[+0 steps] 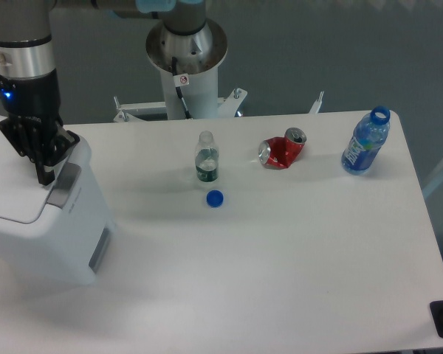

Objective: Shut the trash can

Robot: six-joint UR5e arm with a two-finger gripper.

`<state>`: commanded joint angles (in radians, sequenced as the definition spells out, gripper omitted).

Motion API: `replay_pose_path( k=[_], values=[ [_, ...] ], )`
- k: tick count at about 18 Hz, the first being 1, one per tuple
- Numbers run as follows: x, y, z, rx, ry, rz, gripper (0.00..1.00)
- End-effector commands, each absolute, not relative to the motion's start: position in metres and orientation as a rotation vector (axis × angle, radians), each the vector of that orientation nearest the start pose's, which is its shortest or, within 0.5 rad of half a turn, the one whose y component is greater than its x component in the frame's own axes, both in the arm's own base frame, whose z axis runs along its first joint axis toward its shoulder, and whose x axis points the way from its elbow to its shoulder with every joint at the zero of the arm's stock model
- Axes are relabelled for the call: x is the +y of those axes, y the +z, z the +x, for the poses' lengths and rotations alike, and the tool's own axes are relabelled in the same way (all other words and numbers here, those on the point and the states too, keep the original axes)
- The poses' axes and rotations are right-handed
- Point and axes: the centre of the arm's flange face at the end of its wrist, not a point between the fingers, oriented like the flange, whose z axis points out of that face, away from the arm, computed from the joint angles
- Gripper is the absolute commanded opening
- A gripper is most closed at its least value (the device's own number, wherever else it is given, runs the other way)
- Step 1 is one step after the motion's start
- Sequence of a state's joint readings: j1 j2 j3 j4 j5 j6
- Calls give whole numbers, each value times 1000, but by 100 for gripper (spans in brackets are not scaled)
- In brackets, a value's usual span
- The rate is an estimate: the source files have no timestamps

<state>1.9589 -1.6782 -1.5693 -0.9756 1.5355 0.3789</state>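
Observation:
The trash can [55,236] is a large boxy white bin at the table's left edge, partly cut off by the frame. Its flat white lid [15,195] lies down on the body. A grey latch tab [63,184] sits at the lid's right edge and a grey recess [98,251] is in the side wall. My gripper [44,175] points down at a slant with its black fingers drawn together. Its tip rests on or just above the lid's right edge, beside the latch tab. It holds nothing.
A small clear bottle [206,158] stands mid-table with a blue cap [215,198] lying in front of it. A crushed red can [282,150] lies to its right. A blue bottle [366,141] stands near the far right edge. The arm's base [186,66] is behind the table.

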Motion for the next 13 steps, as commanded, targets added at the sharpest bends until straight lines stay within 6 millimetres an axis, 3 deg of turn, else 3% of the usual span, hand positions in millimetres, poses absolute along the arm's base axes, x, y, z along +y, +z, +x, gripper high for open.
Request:
replay_pose_path(
  k=[7,9,11,13],
  values=[
    [579,508,-94,-3,210,-2657,0],
    [575,518,-104,-24,223,-2640,7],
    [573,530,-107,-32,232,-2619,47],
    [566,539,-117,-45,251,-2604,79]
  ],
)
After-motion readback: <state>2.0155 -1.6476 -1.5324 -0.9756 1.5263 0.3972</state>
